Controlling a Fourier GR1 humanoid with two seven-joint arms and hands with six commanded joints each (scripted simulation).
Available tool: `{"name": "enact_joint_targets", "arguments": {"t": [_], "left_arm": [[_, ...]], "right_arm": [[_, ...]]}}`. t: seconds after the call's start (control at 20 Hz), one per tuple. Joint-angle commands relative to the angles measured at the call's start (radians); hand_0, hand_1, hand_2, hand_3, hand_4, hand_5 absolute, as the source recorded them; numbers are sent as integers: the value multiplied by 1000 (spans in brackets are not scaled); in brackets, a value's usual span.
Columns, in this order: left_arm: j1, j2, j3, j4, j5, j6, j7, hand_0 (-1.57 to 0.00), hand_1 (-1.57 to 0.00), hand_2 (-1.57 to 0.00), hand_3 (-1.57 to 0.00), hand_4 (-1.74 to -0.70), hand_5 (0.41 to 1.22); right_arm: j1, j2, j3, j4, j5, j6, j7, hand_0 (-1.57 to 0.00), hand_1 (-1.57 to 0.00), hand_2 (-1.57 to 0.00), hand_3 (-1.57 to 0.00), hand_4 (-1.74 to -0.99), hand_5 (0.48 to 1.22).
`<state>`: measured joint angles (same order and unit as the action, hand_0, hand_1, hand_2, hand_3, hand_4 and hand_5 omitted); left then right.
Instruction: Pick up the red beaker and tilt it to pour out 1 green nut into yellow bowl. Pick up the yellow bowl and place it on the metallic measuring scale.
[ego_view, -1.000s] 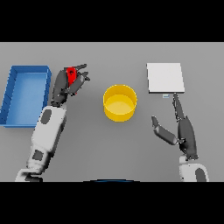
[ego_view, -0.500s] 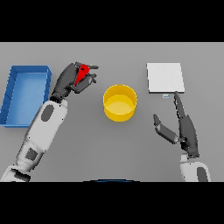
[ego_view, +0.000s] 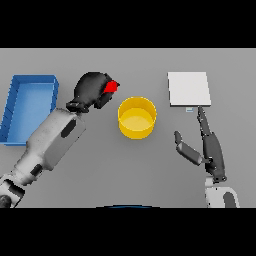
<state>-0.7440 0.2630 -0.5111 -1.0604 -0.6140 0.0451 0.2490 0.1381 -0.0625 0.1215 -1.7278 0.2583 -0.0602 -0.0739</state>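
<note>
Even flat light — faint shadows, no glare

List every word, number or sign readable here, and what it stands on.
No readable text anywhere.
Scale: a small pale patch at its near edge, too small to read.
Beaker, bowl, blue tray: no markings.

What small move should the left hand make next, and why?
Probably carry the red beaker a little further right, over the yellow bowl, then tip it. The left hand is curled round the beaker, which sits just left of the bowl's rim, and no green nut shows in the bowl.
</note>
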Motion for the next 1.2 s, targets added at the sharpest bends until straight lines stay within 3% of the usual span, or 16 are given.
{"name": "enact_joint_targets", "arguments": {"t": [0.0,0.15,0.25,0.3,0.5,0.75,1.0,1.15], "left_arm": [[-27,17,-24,11,-26,-23,6,-1570,-1570,-1570,-1570,-1740,1161],[-87,32,-95,33,-95,-49,5,-1571,-1571,-1571,-1570,-1740,1190],[-123,51,-140,43,-132,-91,-7,-1571,-1571,-1571,-1571,-1649,1201],[-136,65,-165,41,-151,-112,-17,-1571,-1571,-1571,-1571,-1666,1205],[-229,55,-270,87,-215,-212,-54,-1571,-1571,-1571,-1277,-1701,1215],[-322,36,-405,160,-302,-268,-135,-1571,-1571,-1571,-1475,-1726,1219],[-389,38,-527,179,-369,-352,-164,-1571,-1571,-1571,-1539,-1736,1220],[-423,38,-590,187,-408,-355,-183,-1571,-1571,-1571,-1555,-1739,1221]], "right_arm": [[5,-5,-2,-8,-4,5,-6,1,1,1,1,-1267,698],[1,-8,-1,-23,0,5,13,1,1,1,1,-1274,704],[-14,2,-2,-2,-5,2,26,1,1,1,1,-1284,705],[-13,4,-1,-1,-8,4,17,1,1,1,1,-1283,702],[3,15,-12,14,-29,1,-24,1,1,1,1,-1292,678],[-3,34,-13,15,-53,6,-27,1,1,1,1,-1291,648],[-13,28,-22,18,-41,-9,-4,1,1,1,1,-1291,631],[5,37,-14,27,-22,-23,-12,1,1,1,1,-1278,609]]}}
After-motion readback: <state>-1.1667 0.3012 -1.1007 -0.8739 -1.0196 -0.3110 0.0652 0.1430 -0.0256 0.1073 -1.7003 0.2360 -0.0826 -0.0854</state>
